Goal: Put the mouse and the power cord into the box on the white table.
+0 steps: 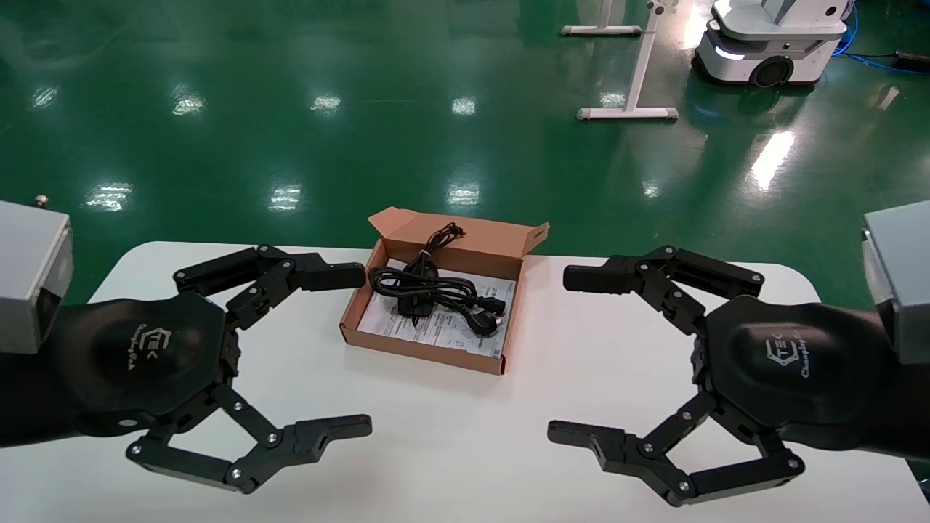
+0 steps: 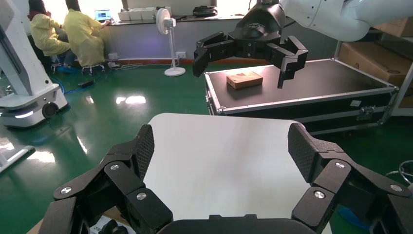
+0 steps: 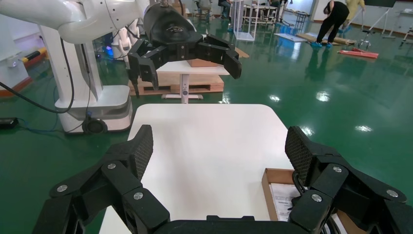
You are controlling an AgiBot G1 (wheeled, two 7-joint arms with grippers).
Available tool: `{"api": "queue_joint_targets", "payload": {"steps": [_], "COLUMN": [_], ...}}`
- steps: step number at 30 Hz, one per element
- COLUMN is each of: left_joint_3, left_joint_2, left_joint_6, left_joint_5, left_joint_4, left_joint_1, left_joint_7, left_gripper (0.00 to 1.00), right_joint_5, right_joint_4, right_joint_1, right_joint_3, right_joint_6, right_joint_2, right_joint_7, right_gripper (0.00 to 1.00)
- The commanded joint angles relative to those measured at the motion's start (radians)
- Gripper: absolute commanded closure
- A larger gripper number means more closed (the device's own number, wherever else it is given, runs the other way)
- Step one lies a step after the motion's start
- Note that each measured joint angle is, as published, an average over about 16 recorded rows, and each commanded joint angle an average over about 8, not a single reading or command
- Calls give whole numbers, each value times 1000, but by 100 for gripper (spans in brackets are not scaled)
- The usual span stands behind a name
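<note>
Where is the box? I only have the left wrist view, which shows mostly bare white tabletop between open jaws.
Observer: In the head view the box sits with its lid open toward the far edge of the white table, between the left gripper and the right gripper.
Operator: Anything inside it?
Observer: Yes, the power cord lies coiled in it on a printed sheet.
</note>
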Motion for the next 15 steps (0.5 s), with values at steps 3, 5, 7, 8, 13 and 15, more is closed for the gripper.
{"api": "queue_joint_targets", "payload": {"steps": [3,5,7,8,13,15], "left_joint_3": [0,0,0,0,0,0], "left_joint_2": [0,0,0,0,0,0], "left_joint_6": [0,0,0,0,0,0], "left_joint_5": [0,0,0,0,0,0], "left_joint_4": [0,0,0,0,1,1], "left_joint_1": [0,0,0,0,0,0], "left_joint_7": [0,0,0,0,0,0], "left_gripper": [0,0,0,0,0,0], "right_joint_5": [0,0,0,0,0,0], "right_joint_4": [0,0,-1,-1,-1,-1], "right_joint_1": [0,0,0,1,1,1], "right_joint_3": [0,0,0,0,-1,-1], "right_joint_6": [0,0,0,0,0,0], "right_joint_2": [0,0,0,0,0,0], "right_joint_7": [0,0,0,0,0,0], "right_gripper": [0,0,0,0,0,0]}}
